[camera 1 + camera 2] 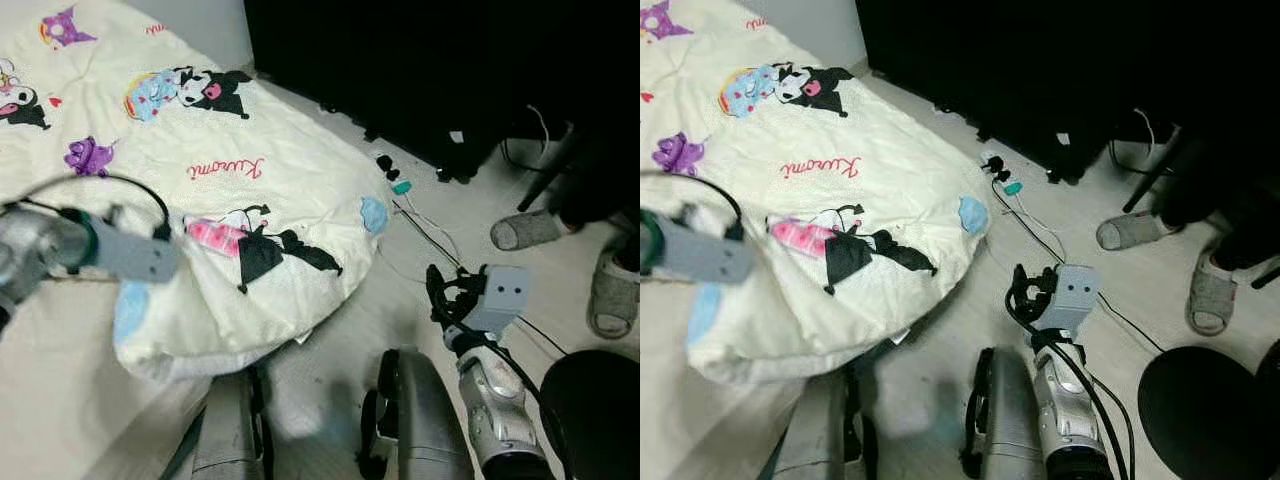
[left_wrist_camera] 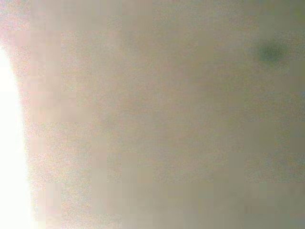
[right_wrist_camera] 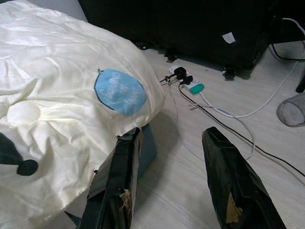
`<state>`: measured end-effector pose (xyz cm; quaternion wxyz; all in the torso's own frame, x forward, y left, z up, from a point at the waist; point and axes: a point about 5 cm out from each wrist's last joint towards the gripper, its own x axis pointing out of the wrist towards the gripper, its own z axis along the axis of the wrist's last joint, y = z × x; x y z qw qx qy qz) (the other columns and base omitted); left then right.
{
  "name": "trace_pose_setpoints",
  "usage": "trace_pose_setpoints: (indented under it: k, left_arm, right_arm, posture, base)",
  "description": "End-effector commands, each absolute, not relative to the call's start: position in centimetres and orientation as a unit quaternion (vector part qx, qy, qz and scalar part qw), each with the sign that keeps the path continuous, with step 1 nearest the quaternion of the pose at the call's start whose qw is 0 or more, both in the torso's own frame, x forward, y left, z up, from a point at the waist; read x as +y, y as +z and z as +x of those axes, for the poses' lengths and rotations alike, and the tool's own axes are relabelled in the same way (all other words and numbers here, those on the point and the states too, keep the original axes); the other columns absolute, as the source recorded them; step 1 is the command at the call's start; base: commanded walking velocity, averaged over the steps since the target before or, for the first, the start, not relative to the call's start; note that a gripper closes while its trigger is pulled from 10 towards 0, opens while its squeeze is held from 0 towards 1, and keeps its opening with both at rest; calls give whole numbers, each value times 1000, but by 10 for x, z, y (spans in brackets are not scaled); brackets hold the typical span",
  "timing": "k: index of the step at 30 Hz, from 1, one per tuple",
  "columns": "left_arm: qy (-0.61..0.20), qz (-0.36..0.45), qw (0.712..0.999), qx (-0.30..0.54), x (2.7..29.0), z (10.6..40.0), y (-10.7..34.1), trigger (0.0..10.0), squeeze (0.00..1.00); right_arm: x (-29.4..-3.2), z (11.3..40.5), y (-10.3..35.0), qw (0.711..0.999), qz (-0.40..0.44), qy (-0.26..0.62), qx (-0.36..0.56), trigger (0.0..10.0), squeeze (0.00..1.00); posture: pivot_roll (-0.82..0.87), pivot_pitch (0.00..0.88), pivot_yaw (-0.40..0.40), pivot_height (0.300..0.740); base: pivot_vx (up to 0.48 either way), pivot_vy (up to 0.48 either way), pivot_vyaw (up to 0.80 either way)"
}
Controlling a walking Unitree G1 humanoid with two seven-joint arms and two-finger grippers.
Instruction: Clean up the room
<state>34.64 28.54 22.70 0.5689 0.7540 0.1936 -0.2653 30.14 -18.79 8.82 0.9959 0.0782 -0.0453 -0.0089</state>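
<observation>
Cream cartoon-print blanket [image 1: 200,190] heaped over bed edge, corner drooping toward floor. Left gripper [image 1: 150,255] pressed against it, finger state unreadable. Right gripper [image 3: 171,186] spread apart, empty, beside blanket. Nearby: power strip [image 3: 180,76], cables [image 3: 228,114], person's slippered feet [image 1: 525,230].

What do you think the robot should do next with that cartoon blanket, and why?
Probably reach the right tool toward the blanket corner that overhangs the bed toward the floor, and take hold of it. That tool hangs open beside the drooping edge, holding nothing, while the left tool is already over the blanket. It should stay clear of the power strip and cables.
</observation>
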Motion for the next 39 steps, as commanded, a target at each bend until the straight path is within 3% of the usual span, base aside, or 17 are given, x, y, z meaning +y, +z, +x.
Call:
trace_pose_setpoints:
  k: [1,5,8,10,12,18,23,25,26,28,30,31,33,35,39]
  left_arm:
    - [-284,751,559,207,290,340,222,10000,0]
    - [-324,754,526,222,298,325,223,10000,0]
    - [-285,766,538,209,303,327,239,10000,0]
    - [-206,769,577,185,307,334,266,10000,0]
    - [-160,763,597,190,319,333,280,10000,0]
    - [-141,760,586,241,345,322,266,10000,0]
    - [-60,750,615,235,361,323,267,10000,0]
    - [-3,704,688,174,352,333,276,10000,0]
    - [-1,640,756,137,338,341,277,10000,0]
    - [-1,640,756,137,338,341,277,10000,0]
    - [-51,515,850,94,309,350,268,10000,0]
    - [-51,515,850,94,309,350,268,10000,0]
    - [-151,392,902,100,265,355,231,10000,0]
    - [-227,334,904,140,236,351,189,10000,0]
    - [-285,329,879,194,222,340,149,10000,0]
  right_arm:
    - [-189,297,79,997,77,-10,-29,10000,0]
    - [-188,298,80,996,78,-9,-31,10000,0]
    - [-188,297,80,996,79,-10,-31,10000,0]
    - [-187,295,77,996,79,-9,-28,10000,0]
    - [-185,296,77,996,80,-5,-26,10000,0]
    - [-184,300,79,996,80,0,-27,10000,0]
    - [-185,300,80,997,79,1,-27,10000,0]
    - [-185,300,78,997,79,2,-26,10000,0]
    - [-184,299,78,997,79,3,-25,10000,0]
    - [-184,299,78,997,79,3,-25,10000,0]
    - [-183,300,77,997,79,5,-24,10000,0]
    - [-183,300,77,997,79,5,-24,10000,0]
    - [-181,302,78,996,80,8,-25,10000,0]
    - [-180,303,79,996,81,8,-26,10000,0]
    - [-180,302,80,996,82,7,-28,10000,0]
  posture:
    - [33,268,97,606]
    - [32,266,107,606]
    - [35,267,105,606]
    - [40,266,102,606]
    - [46,263,96,606]
    - [52,267,94,606]
    - [56,270,88,606]
    - [58,270,83,606]
    - [60,269,82,606]
    - [60,269,82,606]
    - [61,268,81,606]
    - [61,268,81,606]
    - [59,267,83,606]
    - [54,265,87,606]
    - [47,267,87,606]
  base:
    - [0,0,0]
    - [0,0,0]
    - [0,0,0]
    - [0,0,0]
    - [0,0,0]
    - [0,0,0]
    - [0,0,0]
    - [0,0,0]
    - [0,0,0]
    - [0,0,0]
    - [0,0,0]
    - [0,0,0]
    - [0,0,0]
    - [0,0,0]
    - [0,0,0]
